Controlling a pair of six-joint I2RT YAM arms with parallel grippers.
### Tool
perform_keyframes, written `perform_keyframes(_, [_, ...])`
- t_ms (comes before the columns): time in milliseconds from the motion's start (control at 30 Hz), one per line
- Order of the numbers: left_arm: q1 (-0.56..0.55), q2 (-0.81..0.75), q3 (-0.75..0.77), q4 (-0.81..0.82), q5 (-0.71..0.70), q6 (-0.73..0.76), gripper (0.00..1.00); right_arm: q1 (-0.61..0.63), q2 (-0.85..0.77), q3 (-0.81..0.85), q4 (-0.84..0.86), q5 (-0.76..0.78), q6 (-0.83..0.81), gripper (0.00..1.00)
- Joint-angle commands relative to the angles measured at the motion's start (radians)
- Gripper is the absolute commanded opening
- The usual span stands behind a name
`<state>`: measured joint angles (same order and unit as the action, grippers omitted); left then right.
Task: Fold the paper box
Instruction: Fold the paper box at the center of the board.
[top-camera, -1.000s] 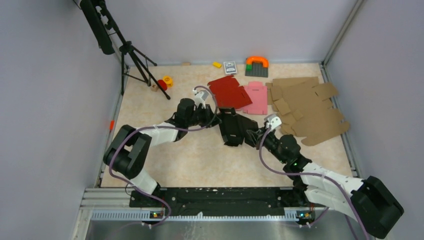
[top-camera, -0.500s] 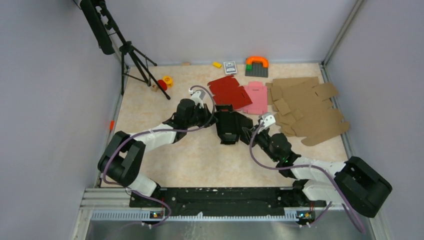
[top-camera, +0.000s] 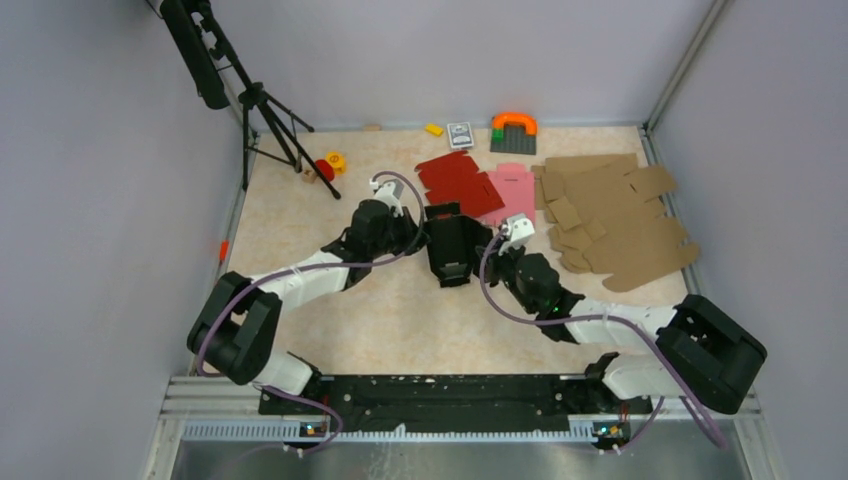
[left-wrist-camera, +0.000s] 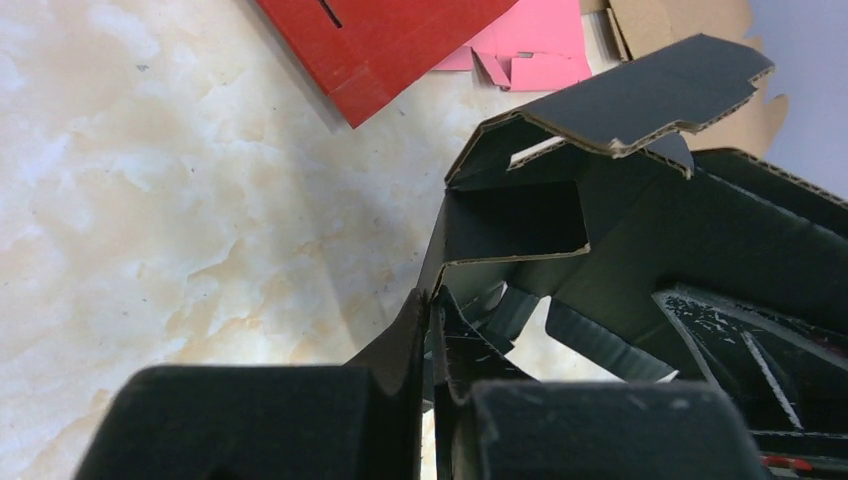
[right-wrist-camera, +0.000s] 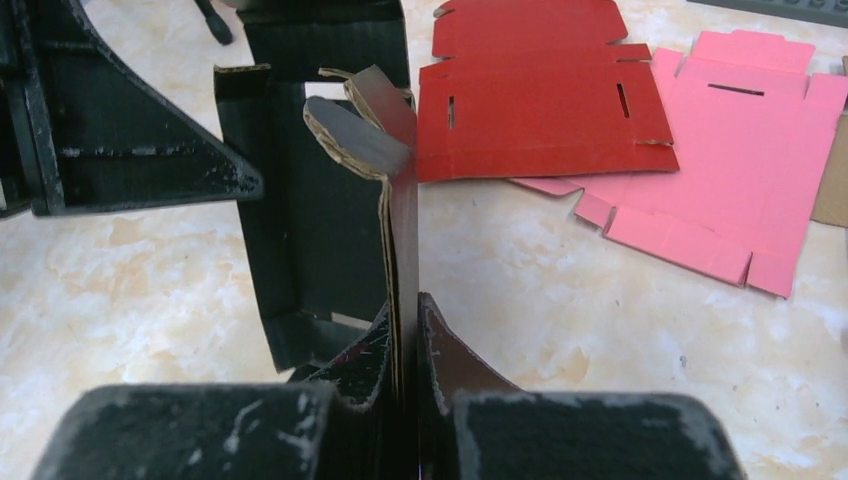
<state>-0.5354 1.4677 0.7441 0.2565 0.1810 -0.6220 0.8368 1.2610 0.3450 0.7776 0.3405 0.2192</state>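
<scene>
The paper box (top-camera: 452, 247) is a black cardboard blank at mid table, partly folded with its side walls raised. My left gripper (top-camera: 416, 233) is shut on its left wall; the left wrist view shows the tips (left-wrist-camera: 432, 300) pinching that wall's edge under a bent top flap (left-wrist-camera: 620, 95). My right gripper (top-camera: 492, 254) is shut on the right wall. In the right wrist view that upright wall (right-wrist-camera: 402, 250) runs straight between the jaws of the right gripper (right-wrist-camera: 404, 310), with the box's floor (right-wrist-camera: 320, 220) to the left.
A red blank (top-camera: 458, 183) and a pink blank (top-camera: 512, 193) lie just behind the box, with brown cardboard blanks (top-camera: 610, 215) to the right. A tripod (top-camera: 270, 120) stands at back left. Small toys (top-camera: 513, 128) line the back wall.
The left gripper closed on the box's left wall. Both arms and the box shifted slightly left, and the box's walls now stand more upright.
</scene>
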Motion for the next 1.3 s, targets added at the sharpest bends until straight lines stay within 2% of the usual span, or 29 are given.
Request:
perform_keyframes(0, [-0.007, -0.041, 0.051, -0.007, -0.015, 0.008, 0.0, 0.021, -0.002, 0.155, -0.229, -0.011, 0.043, 0.0])
perform_keyframes(133, [-0.007, -0.051, 0.065, -0.041, -0.02, 0.034, 0.0, 0.021, -0.01, 0.225, -0.383, -0.016, 0.016, 0.0])
perform_keyframes(233, [-0.007, -0.064, 0.036, -0.026, -0.021, 0.018, 0.0, 0.021, -0.006, 0.228, -0.425, 0.033, 0.091, 0.0])
perform_keyframes(367, [-0.016, -0.09, -0.043, 0.072, -0.049, -0.056, 0.0, 0.044, -0.001, 0.118, -0.207, 0.05, 0.172, 0.0])
perform_keyframes(533, [-0.074, -0.114, -0.093, 0.112, -0.15, -0.053, 0.0, 0.138, 0.09, 0.113, -0.094, 0.18, 0.076, 0.0])
perform_keyframes(700, [-0.113, -0.147, -0.167, 0.177, -0.228, -0.04, 0.0, 0.184, 0.143, -0.007, 0.152, 0.271, 0.04, 0.0])
perform_keyframes(900, [-0.188, -0.19, -0.24, 0.227, -0.309, -0.044, 0.0, 0.253, 0.218, -0.064, 0.348, 0.339, -0.046, 0.0])
perform_keyframes(1133, [-0.208, -0.206, -0.218, 0.182, -0.341, -0.07, 0.0, 0.318, 0.277, -0.109, 0.54, 0.394, -0.14, 0.0])
perform_keyframes(1267, [-0.23, -0.2, -0.217, 0.19, -0.415, -0.11, 0.0, 0.344, 0.333, -0.131, 0.697, 0.414, -0.185, 0.0])
